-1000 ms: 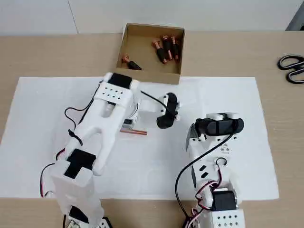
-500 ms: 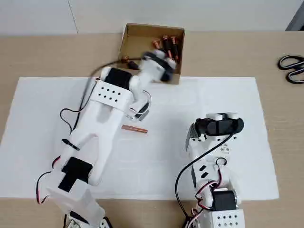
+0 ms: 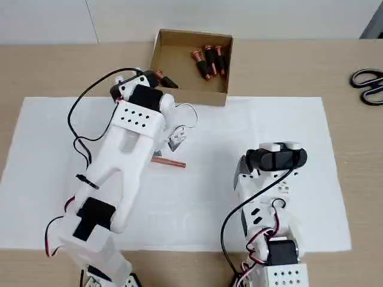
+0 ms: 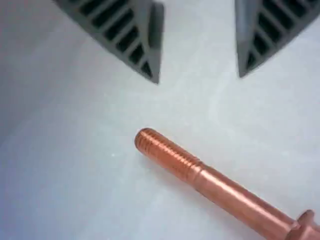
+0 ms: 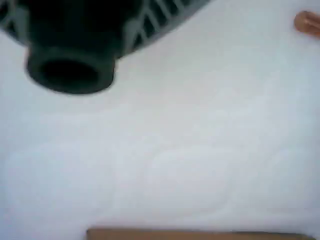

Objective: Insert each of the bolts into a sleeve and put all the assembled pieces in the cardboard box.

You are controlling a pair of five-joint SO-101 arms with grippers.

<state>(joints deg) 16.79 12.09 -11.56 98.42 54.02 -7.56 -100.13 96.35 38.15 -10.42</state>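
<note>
A tan wooden surface point(image 3: 48, 66) carries a white sheet point(image 3: 269, 119), with scissors point(image 3: 368, 85) near its right edge and a pale wall point(image 3: 239, 18) beyond. A copper bolt point(image 4: 210, 180), with a threaded tip and flanged head, lies flat on the sheet under the left hand point(image 4: 197, 74), its fingers apart. The right hand point(image 3: 242, 169) clamps a black sleeve point(image 5: 70, 70).

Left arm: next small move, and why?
Probably lower the left gripper and close it on the bolt. Its jaws stand open just above the bolt, which lies loose on the white paper, with nothing gripped between them. The right gripper holds a black sleeve, so the bolt looks like the missing half.
</note>
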